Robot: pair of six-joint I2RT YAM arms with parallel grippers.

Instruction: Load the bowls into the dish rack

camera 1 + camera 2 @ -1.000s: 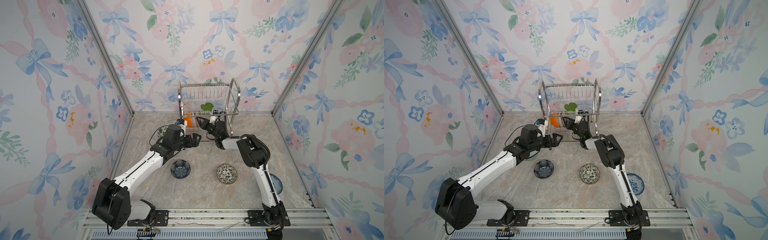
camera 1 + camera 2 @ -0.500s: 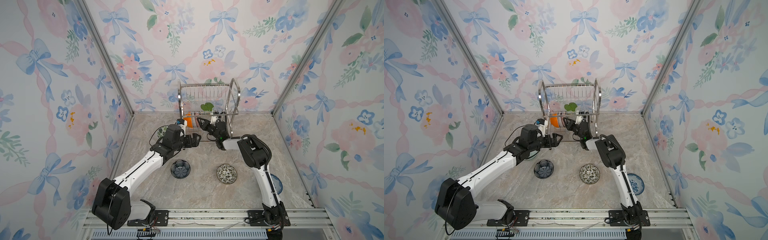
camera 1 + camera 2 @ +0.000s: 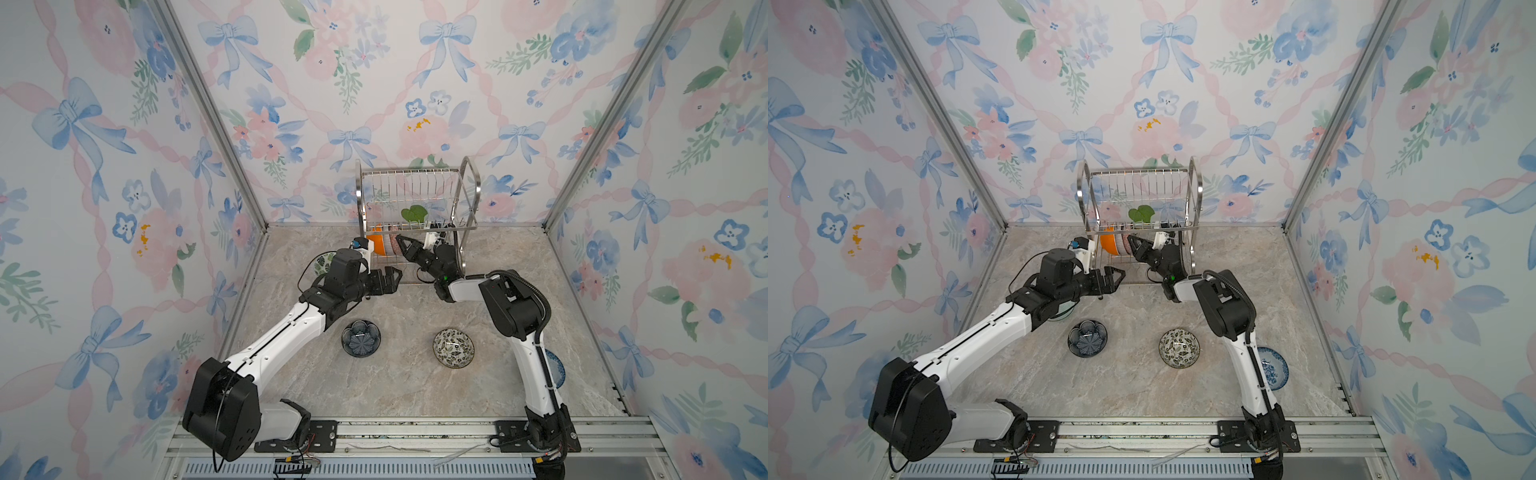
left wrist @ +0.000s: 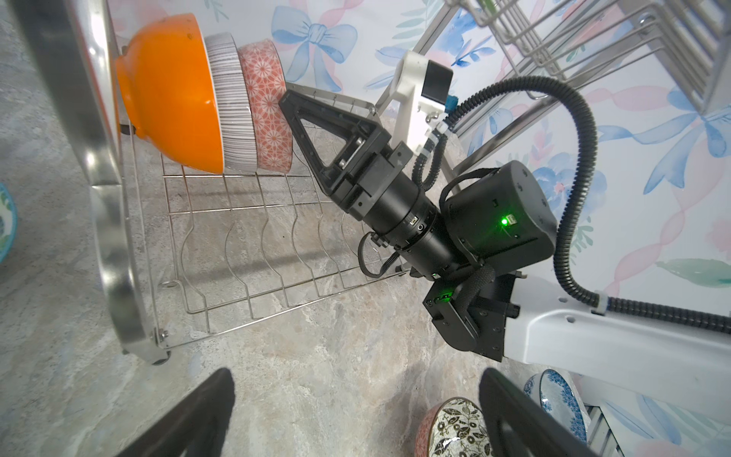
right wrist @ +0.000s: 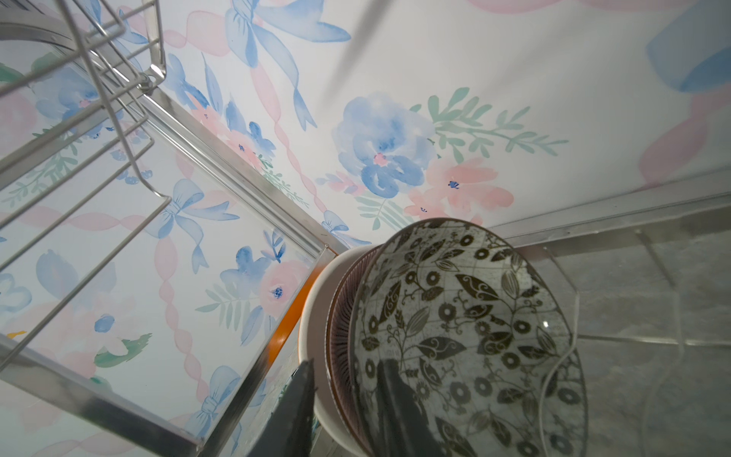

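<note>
The steel dish rack (image 3: 471,183) (image 3: 1196,183) stands at the back wall. On its lower tier three bowls lean on edge: orange (image 4: 170,91), purple-lined (image 4: 229,99) and black-white leaf (image 5: 455,324). My right gripper (image 3: 400,239) (image 5: 344,368) reaches into that tier. Its jaws stand narrowly apart astride the leaf bowl's rim, one finger inside; whether they press on it I cannot tell. My left gripper (image 3: 392,276) (image 4: 356,380) hangs open and empty by the rack's front leg. On the table lie a dark blue flower bowl (image 3: 360,337), another leaf bowl (image 3: 453,348) and a blue-white floral bowl (image 3: 1271,368).
A green-leaf bowl (image 3: 324,262) sits on the table partly under my left arm, left of the rack. A green leaf-shaped thing (image 3: 414,215) shows at the rack's upper tier. Flowered walls close in the table on three sides.
</note>
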